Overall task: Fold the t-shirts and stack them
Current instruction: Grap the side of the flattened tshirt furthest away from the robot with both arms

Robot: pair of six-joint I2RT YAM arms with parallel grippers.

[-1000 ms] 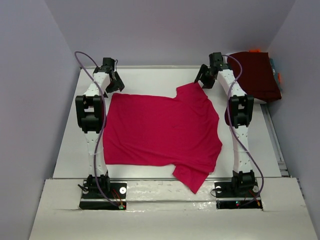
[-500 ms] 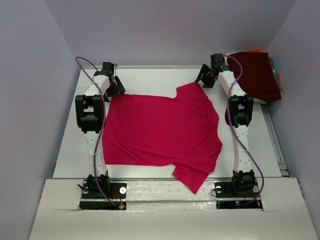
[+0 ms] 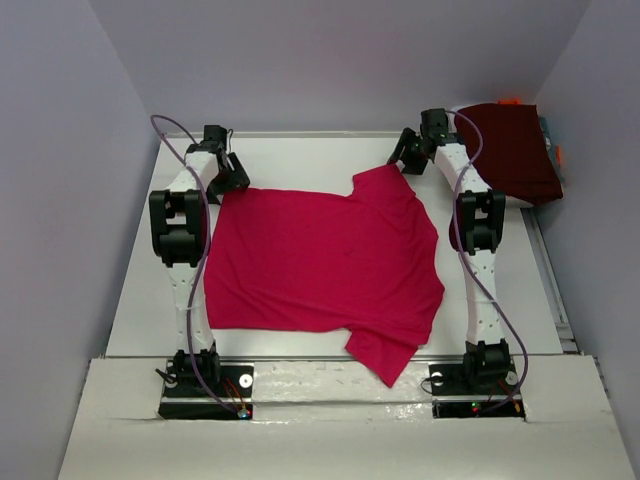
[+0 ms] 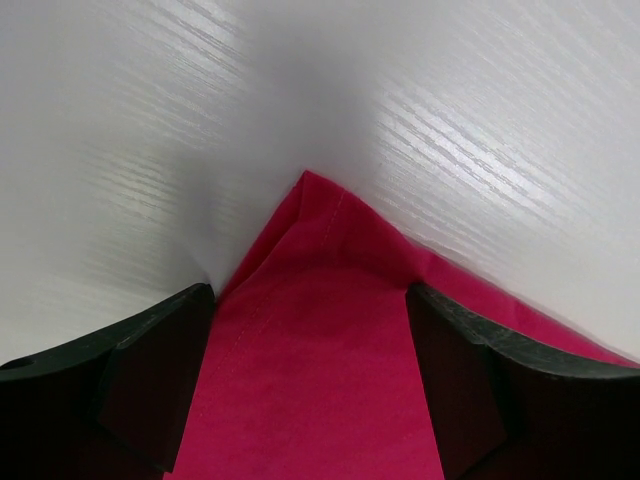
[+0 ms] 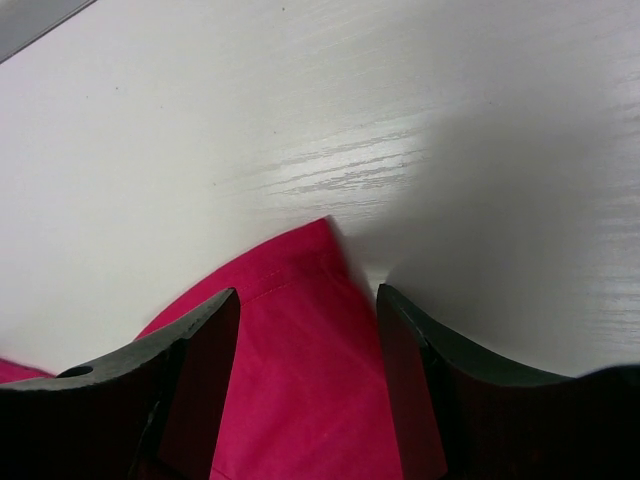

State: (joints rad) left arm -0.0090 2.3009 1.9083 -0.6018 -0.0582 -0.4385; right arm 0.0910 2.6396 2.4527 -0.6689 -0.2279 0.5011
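A crimson-pink t-shirt (image 3: 320, 265) lies spread flat on the white table (image 3: 300, 150), one sleeve hanging over the near edge. My left gripper (image 3: 228, 177) sits at the shirt's far left corner. In the left wrist view that gripper (image 4: 310, 300) is open, its fingers (image 4: 150, 380) straddling the cloth corner (image 4: 310, 400) without pinching it. My right gripper (image 3: 405, 155) is at the far right sleeve tip. Seen from the right wrist, this gripper (image 5: 307, 297) is also open, with the sleeve tip (image 5: 300, 400) between its black fingers (image 5: 420, 390). A folded dark maroon t-shirt (image 3: 510, 150) rests at the far right.
Grey walls close in the table on three sides. Something orange and blue (image 3: 556, 152) peeks out behind the maroon garment. A metal rail (image 3: 550, 280) runs along the table's right edge. The arm bases (image 3: 205, 385) stand on the near ledge.
The left gripper has come down and towards the shirt's far left corner. The right gripper has hardly moved, and the shirt lies as before.
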